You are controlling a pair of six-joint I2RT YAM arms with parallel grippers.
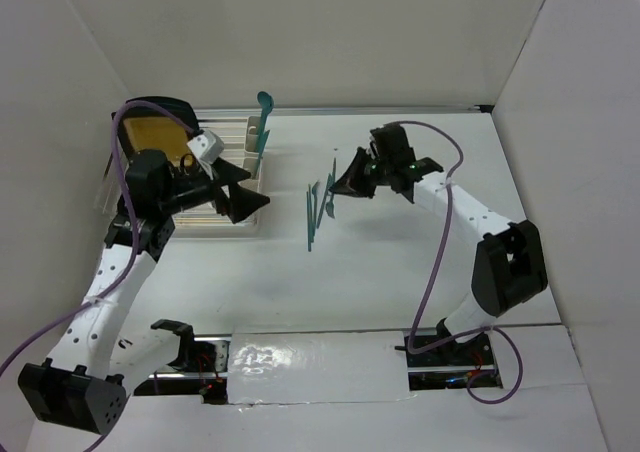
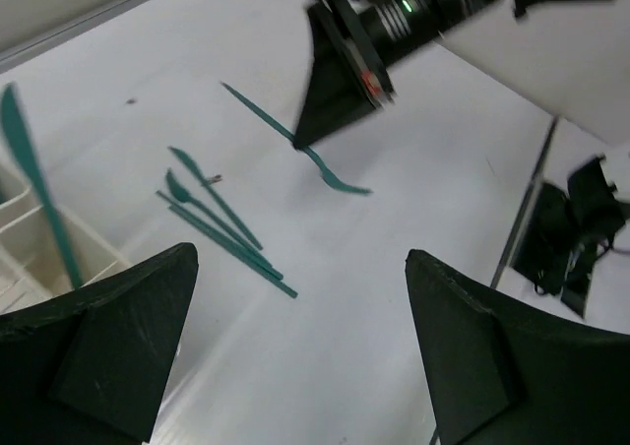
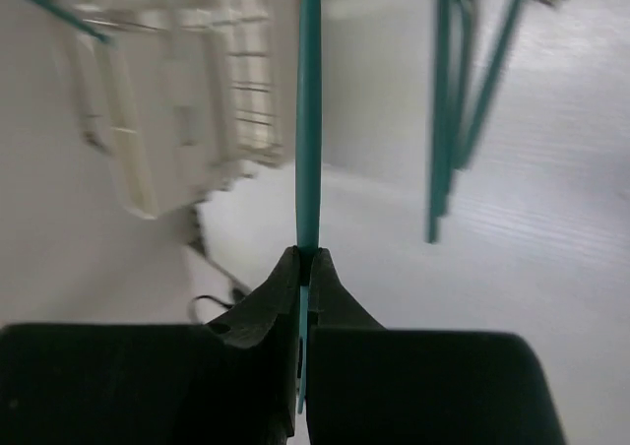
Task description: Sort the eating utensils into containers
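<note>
Right wrist view: right fingers point(image 3: 264, 302) pinch 1 teal utensil point(image 3: 308, 120), probably best tipped upright over the cups point(image 2: 30, 253); left fingers point(image 2: 118, 332) spread.

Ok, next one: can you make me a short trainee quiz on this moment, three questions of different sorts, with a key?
1. True or false: the right gripper is shut on a teal utensil.
2. Which fits the left gripper? A) open, holding nothing B) clamped on something C) resting flat on the table
3. Fill in: the leaning utensil at the far left of the left wrist view stands in one of the cream ___.

Key: 1 true; 2 A; 3 containers.
</note>
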